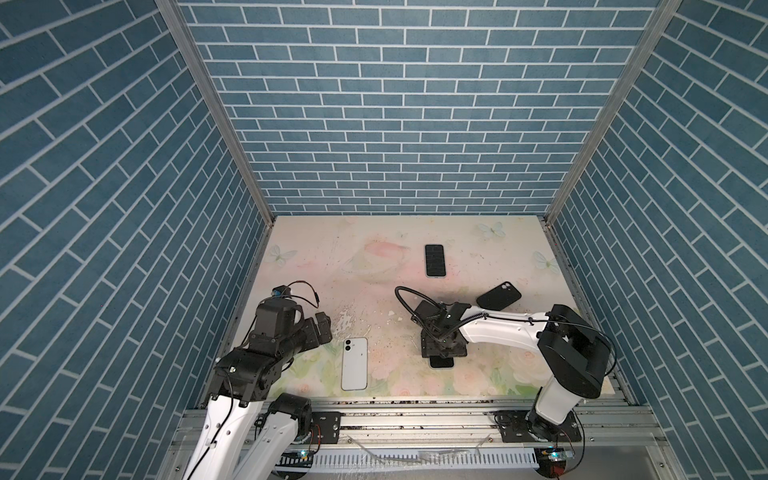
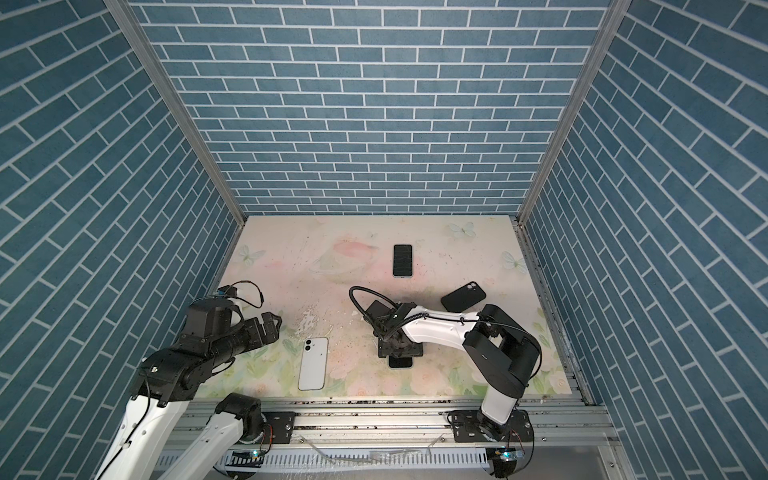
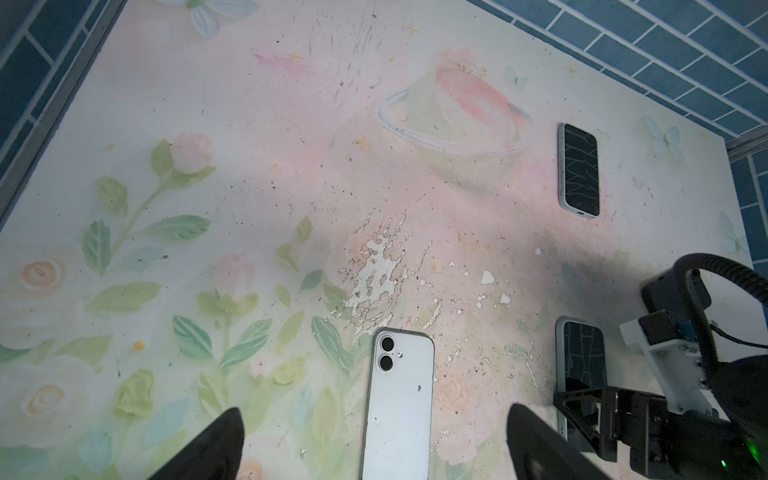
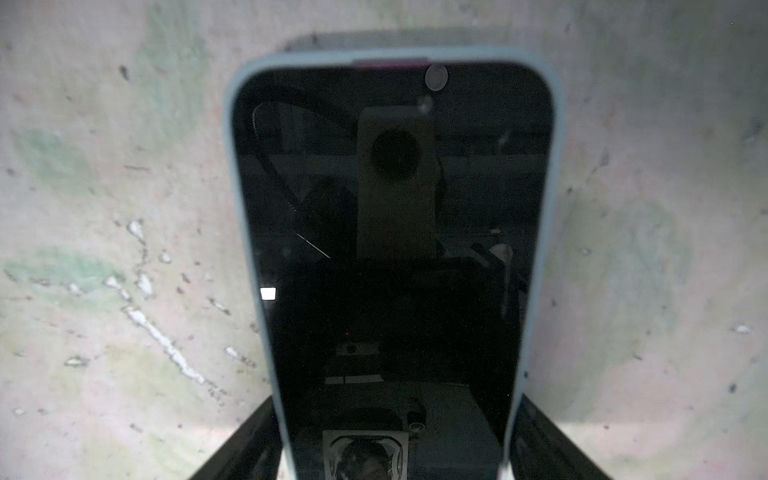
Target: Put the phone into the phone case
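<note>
A white phone lies back up at the front left of the table. An empty black phone case lies at the right. My right gripper points straight down over a second phone, which lies screen up and has a pale blue rim. Its fingers lie against both long edges of that phone. My left gripper hangs open above the table, just left of the white phone's camera end, with nothing between its fingers.
A third phone, screen up in a pale case, lies at the back middle. Blue brick walls close in the floral table on three sides. A metal rail runs along the front edge.
</note>
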Controlling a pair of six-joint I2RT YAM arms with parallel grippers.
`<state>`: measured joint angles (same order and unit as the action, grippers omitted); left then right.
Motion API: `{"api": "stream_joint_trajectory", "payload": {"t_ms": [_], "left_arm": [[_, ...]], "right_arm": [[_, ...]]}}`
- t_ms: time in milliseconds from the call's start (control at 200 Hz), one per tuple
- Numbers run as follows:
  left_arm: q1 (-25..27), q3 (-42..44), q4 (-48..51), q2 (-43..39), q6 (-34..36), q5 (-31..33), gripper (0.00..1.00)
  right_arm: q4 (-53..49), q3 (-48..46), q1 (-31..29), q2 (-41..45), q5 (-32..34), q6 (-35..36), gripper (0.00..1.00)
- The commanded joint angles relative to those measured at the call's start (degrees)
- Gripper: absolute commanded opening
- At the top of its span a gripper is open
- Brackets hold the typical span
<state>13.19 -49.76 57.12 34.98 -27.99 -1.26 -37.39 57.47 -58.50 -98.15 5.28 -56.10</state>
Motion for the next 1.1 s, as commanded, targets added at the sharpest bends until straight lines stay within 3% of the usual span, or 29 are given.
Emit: {"api": "stream_joint_trajectory", "payload": {"t_ms": [0,105,400,565,785,1095], "left_arm": [[-0.57,0.63,-0.30,-0.53,0.46,-0.04,1.00],[-0.59,0.63,-0.32,-0.49,0.45,-0.10,1.00],[-0.76,0.62,-0.35,-0.45,0.44,-0.32,1.00],[-1.06,0.61,-0.43,-0.30,0.60,-0.85,1.00],[-1.45,0.63,-0.61,-0.35,0.74,-1.07,1.00],[-3.29,0.71,-0.94,-0.10,1.16,-2.05,1.00]], "right_arm": [[-4.14,1.32,-0.28,-0.82,0.21,0.88,0.80],[-4.33,4.20,-0.23,-1.32,-0.49,4.06,0.70],[-7.68,12.97,2.05,-4.82,1.28,8.74,0.70],[-9.00,20.92,6.67,-9.34,0.51,13.04,0.71],[-13.24,37.67,11.71,-20.03,0.86,17.60,0.73],[-23.11,69.23,16.45,-40.42,2.72,21.17,0.75]]}}
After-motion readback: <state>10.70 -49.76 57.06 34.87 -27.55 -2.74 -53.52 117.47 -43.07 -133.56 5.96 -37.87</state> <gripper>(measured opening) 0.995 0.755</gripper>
